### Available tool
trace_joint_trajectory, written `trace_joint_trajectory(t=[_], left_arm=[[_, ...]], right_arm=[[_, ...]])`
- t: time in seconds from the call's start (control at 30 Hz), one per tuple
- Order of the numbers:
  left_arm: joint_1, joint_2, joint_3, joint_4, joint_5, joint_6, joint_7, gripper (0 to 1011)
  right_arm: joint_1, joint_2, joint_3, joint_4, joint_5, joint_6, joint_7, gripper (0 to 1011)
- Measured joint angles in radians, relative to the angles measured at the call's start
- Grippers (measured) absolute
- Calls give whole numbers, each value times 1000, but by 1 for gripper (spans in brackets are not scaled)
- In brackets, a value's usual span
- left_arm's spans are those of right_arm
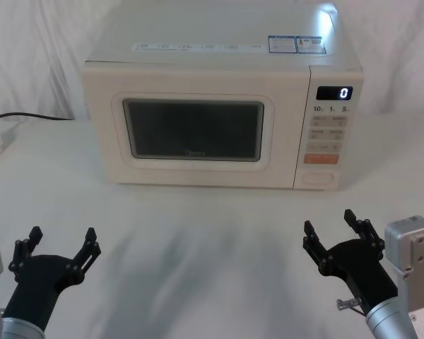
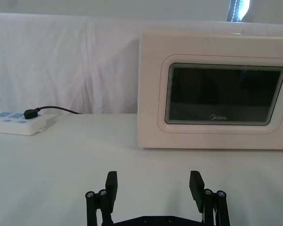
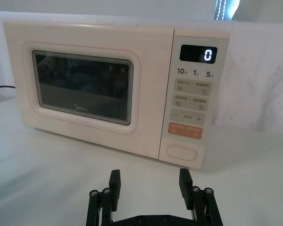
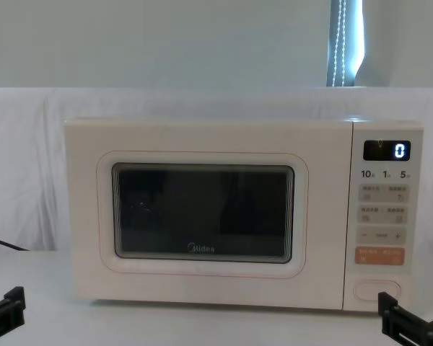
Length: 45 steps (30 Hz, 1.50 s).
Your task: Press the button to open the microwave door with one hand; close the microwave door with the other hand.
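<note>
The cream microwave point(image 1: 219, 63) stands at the back of the white table. Its door point(image 1: 194, 127) with the dark window is shut flush; the door point(image 4: 202, 213) also faces the chest camera. The control strip on its right carries a lit display, grey keys, an orange key and, lowest, the wide cream button point(image 1: 319, 178) point(image 3: 181, 152) point(image 4: 376, 290). My left gripper point(image 1: 60, 248) point(image 2: 153, 184) hovers open over the near left of the table. My right gripper point(image 1: 334, 229) point(image 3: 149, 181) hovers open at the near right, in front of and below the button, well short of it.
A white power strip point(image 2: 16, 123) with a black plug and cable lies at the table's left, beside the microwave. White cloth point(image 4: 22, 166) drapes the wall behind. Bare tabletop point(image 1: 205, 240) stretches between the grippers and the oven.
</note>
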Motion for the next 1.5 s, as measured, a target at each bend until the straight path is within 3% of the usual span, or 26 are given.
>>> trace_joint_trajectory(t=[0.9,1.27,1.5], left_arm=[[0,0,0,0,0,0,0,1001],[0,0,0,0,0,0,0,1001],[0,0,0,0,0,0,0,1001]], right_arm=[[0,0,0,0,0,0,0,11],[0,-1,1,0,-1,0,1,0],[1,-29,17,1,-24,3,7,0]])
